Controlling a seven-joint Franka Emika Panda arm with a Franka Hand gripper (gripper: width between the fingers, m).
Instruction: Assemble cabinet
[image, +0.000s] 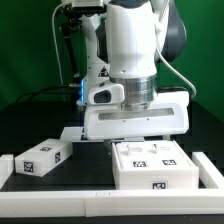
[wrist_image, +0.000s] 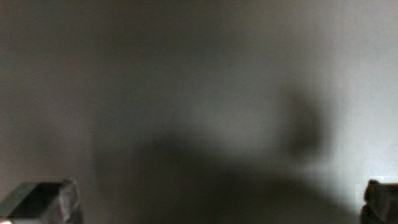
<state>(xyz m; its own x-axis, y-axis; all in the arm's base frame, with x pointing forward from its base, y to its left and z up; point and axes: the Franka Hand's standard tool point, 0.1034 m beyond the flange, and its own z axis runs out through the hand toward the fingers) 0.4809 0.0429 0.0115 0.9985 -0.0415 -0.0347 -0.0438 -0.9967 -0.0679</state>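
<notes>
A white robot arm (image: 135, 45) reaches down over a black table (image: 85, 150). The cabinet body (image: 160, 165), a white box with square tags on its top and front, sits at the exterior view's right, just behind a low white rail (image: 90, 195). A small piece (image: 42, 158), also tagged, lies apart from it at the exterior view's left.

The gripper (wrist_image: 210, 200) hangs low, close over the body's rear edge. In the wrist view its two fingertips (wrist_image: 39, 200) sit at opposite edges, so the jaws are spread wide with nothing between them. Behind them is only a blurred grey surface.

This looks like an approach to a grasp, probably on the body, with two doors already fitted in it. The next move likely calls for lowering until the jaws straddle a wall or edge, then closing squarely.
</notes>
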